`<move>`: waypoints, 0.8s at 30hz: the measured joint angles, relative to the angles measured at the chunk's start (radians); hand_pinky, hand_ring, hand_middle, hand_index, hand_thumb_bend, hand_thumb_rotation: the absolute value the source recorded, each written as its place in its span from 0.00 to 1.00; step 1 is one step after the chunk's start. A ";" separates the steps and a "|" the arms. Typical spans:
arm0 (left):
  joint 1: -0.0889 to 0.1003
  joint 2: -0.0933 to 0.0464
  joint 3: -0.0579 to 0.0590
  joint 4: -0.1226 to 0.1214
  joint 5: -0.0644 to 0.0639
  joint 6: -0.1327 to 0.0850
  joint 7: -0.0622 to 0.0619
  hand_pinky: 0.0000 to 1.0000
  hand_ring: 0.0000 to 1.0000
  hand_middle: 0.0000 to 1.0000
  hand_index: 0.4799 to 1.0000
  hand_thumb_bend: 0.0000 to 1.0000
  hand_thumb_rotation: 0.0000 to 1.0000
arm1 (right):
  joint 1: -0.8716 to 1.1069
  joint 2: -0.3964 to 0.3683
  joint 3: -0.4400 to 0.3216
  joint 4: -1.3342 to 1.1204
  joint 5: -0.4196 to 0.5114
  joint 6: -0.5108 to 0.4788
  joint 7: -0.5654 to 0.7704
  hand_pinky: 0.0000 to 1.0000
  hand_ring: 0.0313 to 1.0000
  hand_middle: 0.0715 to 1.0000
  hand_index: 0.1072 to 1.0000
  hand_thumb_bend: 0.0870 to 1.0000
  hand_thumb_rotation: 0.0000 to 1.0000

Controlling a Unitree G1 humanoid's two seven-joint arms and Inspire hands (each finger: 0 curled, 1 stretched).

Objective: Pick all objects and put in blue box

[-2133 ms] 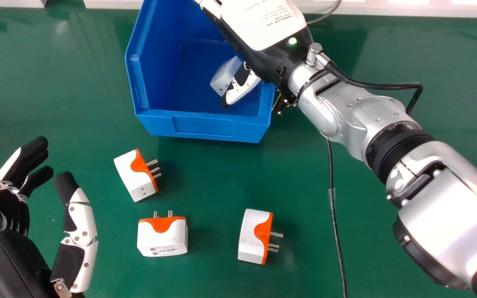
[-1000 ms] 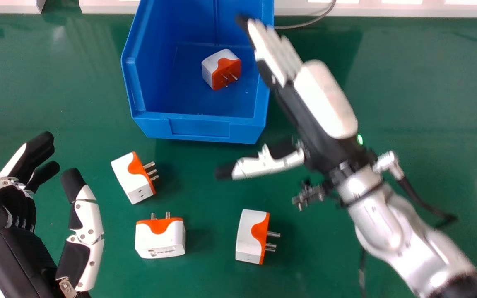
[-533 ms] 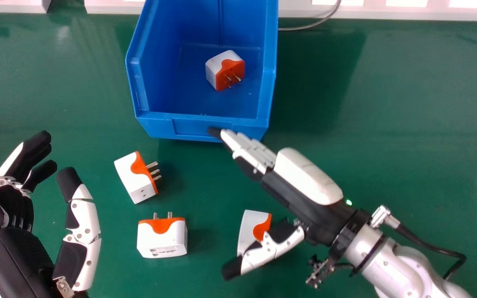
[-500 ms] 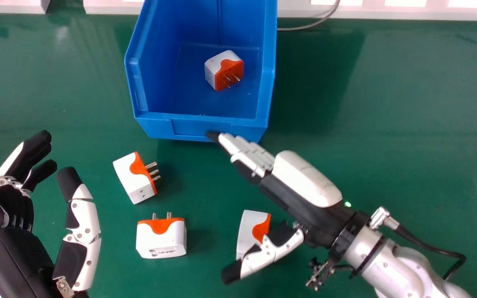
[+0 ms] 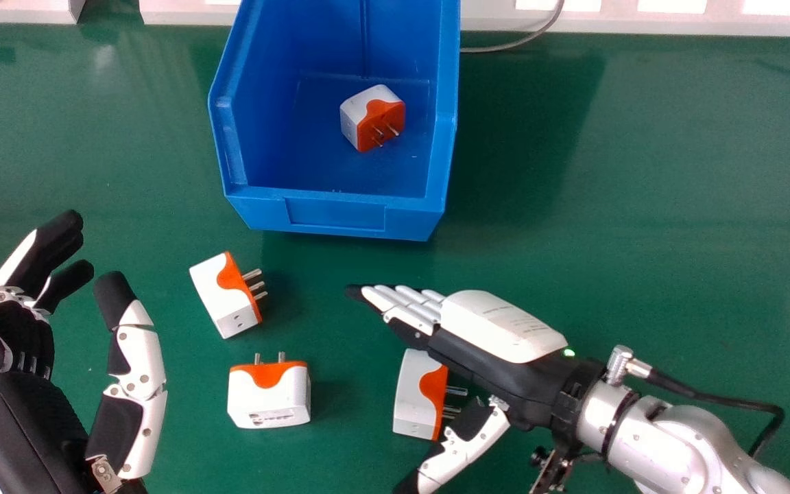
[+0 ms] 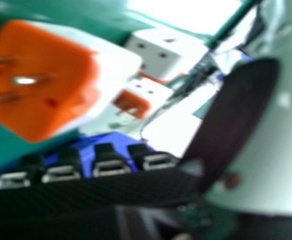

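My right hand [image 5: 498,343] is open in the head view, its fingers straight above a white and orange plug adapter [image 5: 417,398] and its thumb on the near side. In the right hand view, my right hand [image 6: 111,165] has an adapter [image 6: 46,80] close by, with others farther off. Two more adapters lie on the green table: one at centre-left [image 5: 268,396], another [image 5: 225,295] farther back. A fourth adapter [image 5: 372,118] rests inside the blue box [image 5: 333,214]. My left hand [image 5: 18,370] is at the left with fingers and thumb apart, holding nothing.
Pale blocks [image 5: 642,20] line the table's far edge, with a thin grey cable [image 5: 518,42] behind the box on its right. A black cable [image 5: 710,396] loops from my right wrist. Green table [image 5: 642,171] extends right of the box.
My right hand has withdrawn from the box, leaving an adapter inside, and moved nearer to the one at the right, its straightened fingers now lower in the view. The left hand has barely moved.
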 measured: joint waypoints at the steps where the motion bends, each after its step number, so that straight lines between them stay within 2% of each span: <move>1: 0.001 0.000 -0.003 -0.001 -0.002 0.000 -0.003 0.68 0.72 0.72 0.48 0.26 0.00 | 0.000 -0.002 0.000 0.000 0.000 0.006 0.006 0.93 1.00 0.98 0.94 1.00 0.40; 3: 0.003 0.000 -0.007 -0.002 -0.007 -0.001 -0.006 0.68 0.72 0.72 0.48 0.26 0.00 | -0.002 -0.005 0.000 0.000 -0.002 0.011 0.007 0.92 0.99 0.97 0.93 1.00 0.39; 11: 0.009 0.001 -0.010 -0.005 -0.006 -0.001 -0.008 0.67 0.72 0.71 0.47 0.26 0.00 | -0.035 -0.012 -0.001 0.012 -0.040 0.012 -0.007 0.90 0.97 0.95 0.91 1.00 0.41; 13: 0.010 0.001 -0.011 -0.006 -0.003 -0.001 -0.007 0.67 0.72 0.71 0.47 0.27 0.00 | -0.039 -0.013 -0.002 0.023 -0.040 0.011 -0.017 0.88 0.95 0.94 0.90 0.98 0.37; 15: 0.012 0.001 -0.011 -0.007 0.001 -0.001 -0.005 0.67 0.72 0.72 0.47 0.27 0.00 | -0.039 -0.009 -0.002 0.038 -0.040 0.001 -0.034 0.82 0.92 0.92 0.87 0.92 0.30; 17: 0.012 0.001 -0.013 -0.008 0.001 -0.001 -0.005 0.68 0.72 0.72 0.48 0.27 0.00 | -0.039 -0.001 -0.002 0.059 -0.042 -0.015 -0.068 0.74 0.86 0.87 0.83 0.87 0.23; 20: 0.013 0.001 -0.015 -0.008 0.001 0.000 -0.006 0.68 0.73 0.72 0.49 0.27 0.00 | -0.040 0.030 0.002 0.120 -0.049 -0.072 -0.162 0.63 0.73 0.79 0.73 0.80 0.05; 22: 0.014 0.001 -0.016 -0.009 0.001 0.000 -0.007 0.68 0.73 0.72 0.48 0.27 0.00 | -0.042 0.059 0.010 0.181 -0.061 -0.112 -0.229 0.57 0.64 0.70 0.65 0.75 0.01; 23: 0.014 0.002 -0.016 -0.009 0.000 0.001 -0.007 0.68 0.73 0.72 0.48 0.27 0.00 | -0.044 0.075 0.016 0.217 -0.066 -0.132 -0.258 0.53 0.54 0.61 0.58 0.64 0.01; 24: 0.015 0.002 -0.016 -0.009 -0.001 0.000 -0.007 0.68 0.73 0.72 0.48 0.26 0.00 | -0.047 0.090 0.018 0.250 -0.068 -0.153 -0.294 0.46 0.49 0.56 0.54 0.57 0.00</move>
